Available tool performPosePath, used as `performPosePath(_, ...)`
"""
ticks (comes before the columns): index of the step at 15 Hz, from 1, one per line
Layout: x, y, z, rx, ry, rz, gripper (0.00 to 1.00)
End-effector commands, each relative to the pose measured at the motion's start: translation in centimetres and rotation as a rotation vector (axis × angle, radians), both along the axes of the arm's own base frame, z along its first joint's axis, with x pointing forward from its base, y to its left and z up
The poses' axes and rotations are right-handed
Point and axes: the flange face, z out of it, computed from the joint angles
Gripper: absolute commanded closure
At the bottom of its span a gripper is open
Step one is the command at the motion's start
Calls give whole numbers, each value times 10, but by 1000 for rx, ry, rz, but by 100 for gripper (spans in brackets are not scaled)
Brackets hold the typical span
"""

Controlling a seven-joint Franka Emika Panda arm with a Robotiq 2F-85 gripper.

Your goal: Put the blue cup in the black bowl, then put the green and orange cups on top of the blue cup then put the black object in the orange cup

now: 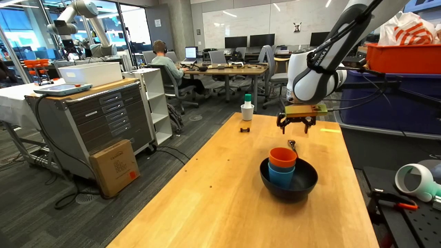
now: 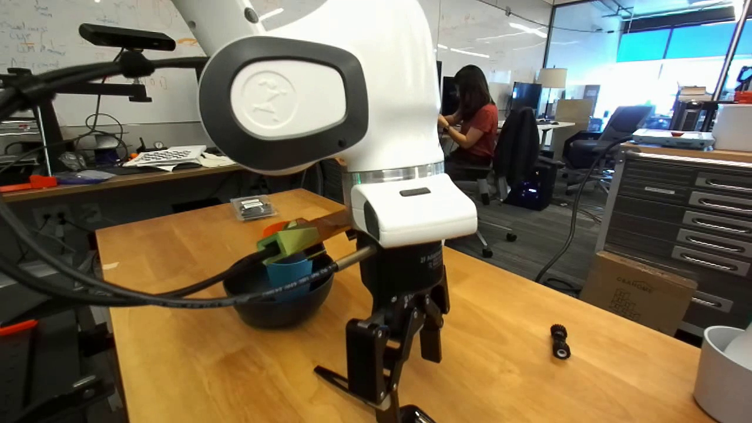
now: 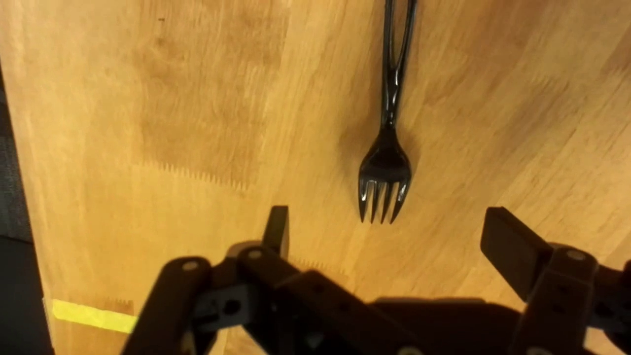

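A black fork (image 3: 386,155), the black object, lies flat on the table, tines toward the gripper in the wrist view. Above it hovers my gripper (image 3: 387,224), jaws wide apart and nothing held; from this view the tine tips appear between the fingertips. In an exterior view the gripper (image 1: 295,132) hangs behind the fork (image 1: 293,145). The blue cup (image 1: 280,178) stands in the black bowl (image 1: 306,177). Stacked in it are the green cup (image 1: 282,168), mostly hidden, and the orange cup (image 1: 282,157) on top. The arm partly covers this stack in an exterior view.
A small black dumbbell-shaped piece (image 1: 245,130) lies toward the table's far side, near a white cup (image 1: 247,113) holding a green-capped bottle. Yellow tape (image 3: 93,315) marks the table near its edge. A clear packet (image 2: 252,207) rests on the tabletop beyond the bowl.
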Motion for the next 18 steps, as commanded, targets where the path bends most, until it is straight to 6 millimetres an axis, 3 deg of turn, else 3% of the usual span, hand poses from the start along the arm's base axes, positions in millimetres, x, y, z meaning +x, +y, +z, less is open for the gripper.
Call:
performPosePath(1,11,-11,-15,-4,1,-1,0)
performPosePath(10,27,-15,-36,10,13,16,0)
performPosePath(18,24,-12,-45,15,40,46,0)
